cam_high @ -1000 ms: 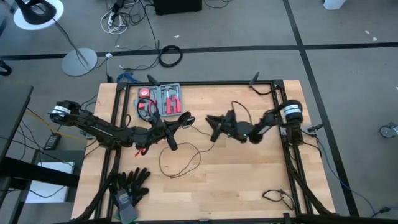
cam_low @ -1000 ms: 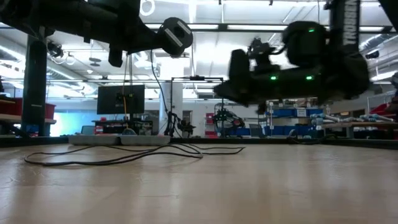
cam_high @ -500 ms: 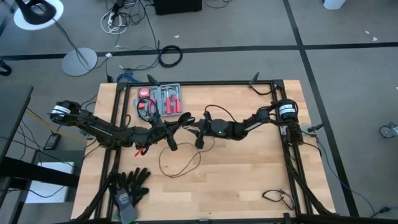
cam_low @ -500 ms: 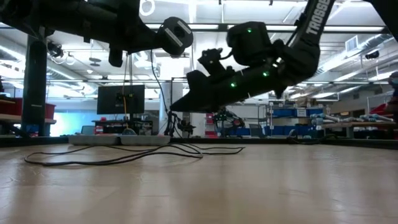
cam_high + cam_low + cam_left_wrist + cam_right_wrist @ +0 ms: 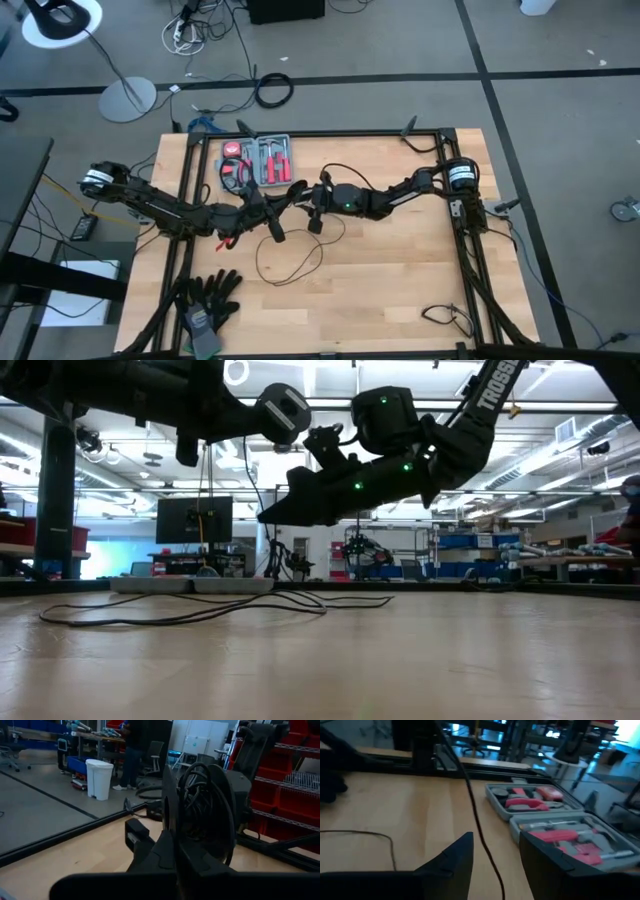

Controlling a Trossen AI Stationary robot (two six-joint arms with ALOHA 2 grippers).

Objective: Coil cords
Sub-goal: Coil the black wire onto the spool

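Two arms meet near table centre in the high view. The left gripper (image 5: pixel 287 199) reaches in from 9 o'clock, the right gripper (image 5: pixel 316 207) from 3 o'clock, and the two tips sit just beside each other. The thin black cord (image 5: pixel 290 262) loops on the wood at about 6 o'clock from the grippers, with a strand rising toward them. An open grey tool case (image 5: pixel 268 160) with red tools lies at 11 o'clock from the grippers, near the table's far edge. Black gloves (image 5: pixel 208 296) rest at the table's (image 5: pixel 400 290) 7 o'clock corner.

Low view: both arms hang above the wood, well clear of it. The right gripper (image 5: pixel 275 512) points down toward 8 o'clock, and the left arm's round black end sits just above its tip. The cord (image 5: pixel 190 612) lies flat in long loops on the table, toward 9 o'clock in the picture, and one strand climbs straight up to the left arm.

Left wrist view: the left gripper's fingers (image 5: pixel 167 820) are pressed together – closed – and black cord (image 5: pixel 207 807) shows coiled right behind them. Cannot tell from here whether the fingers actually pinch it. A person stands far off in the room, next to a white bin (image 5: pixel 98 779).

Right wrist view: the right gripper's fingers (image 5: pixel 455 857) stand apart – open, nothing clamped. One strand of cord (image 5: pixel 472 805) runs through the gap between them. The tool case (image 5: pixel 555 825) lies just beyond.
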